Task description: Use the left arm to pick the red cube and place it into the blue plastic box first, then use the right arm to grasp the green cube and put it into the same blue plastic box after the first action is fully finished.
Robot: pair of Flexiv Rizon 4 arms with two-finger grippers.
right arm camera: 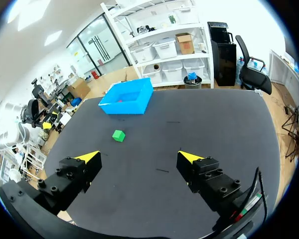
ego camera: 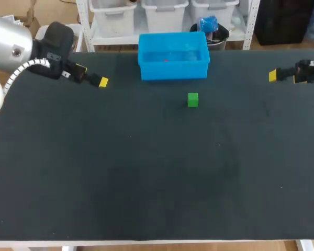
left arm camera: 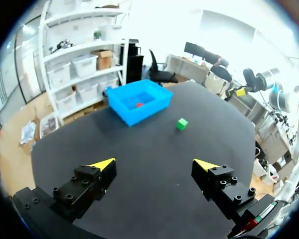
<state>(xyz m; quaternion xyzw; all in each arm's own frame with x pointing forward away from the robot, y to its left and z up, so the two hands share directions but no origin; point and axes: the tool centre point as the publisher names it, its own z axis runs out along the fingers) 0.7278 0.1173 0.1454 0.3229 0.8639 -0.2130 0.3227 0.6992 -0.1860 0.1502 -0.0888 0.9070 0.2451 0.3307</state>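
The blue plastic box [ego camera: 173, 56] stands at the back middle of the black table, and the red cube [left arm camera: 139, 104] lies inside it, also seen as the red cube [ego camera: 166, 59] from above. The green cube [ego camera: 193, 99] sits on the table just in front of the box, toward its right end. My left gripper [ego camera: 94, 78] hangs open and empty at the back left, well left of the box. At the far right edge my right gripper [ego camera: 282, 76] is open and empty too. From the left wrist the open gripper [left arm camera: 157, 167] faces the box [left arm camera: 138, 100] and green cube [left arm camera: 182, 124]; the right gripper [right arm camera: 139, 158] faces the green cube [right arm camera: 118, 135] and box [right arm camera: 127, 102].
The black table [ego camera: 146, 172] has a white front edge close to the camera. Its back edge runs just behind the box.
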